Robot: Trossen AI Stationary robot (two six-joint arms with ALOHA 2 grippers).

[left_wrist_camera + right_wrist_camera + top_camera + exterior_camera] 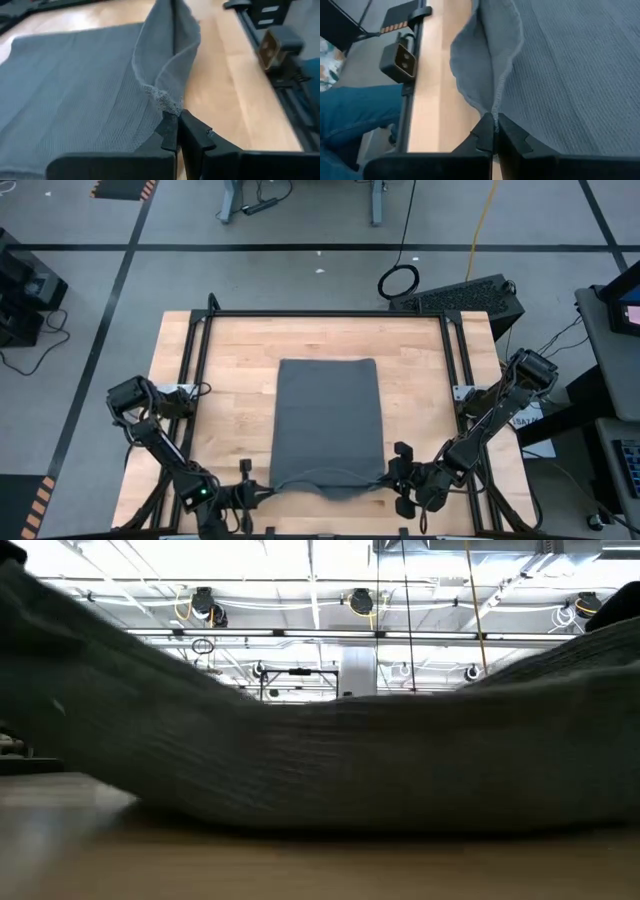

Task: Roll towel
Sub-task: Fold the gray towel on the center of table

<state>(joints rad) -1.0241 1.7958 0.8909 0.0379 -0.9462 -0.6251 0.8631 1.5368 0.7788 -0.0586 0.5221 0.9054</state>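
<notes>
The towel (328, 420) lies flat on the counter (230, 350), unfolded except its near edge, which the left hand (175, 131) and right hand (493, 131), each clamped on one corner, hold raised; folding is barely begun.

Left tool (176, 131) clamped, right tool (493, 131) clamped
</notes>
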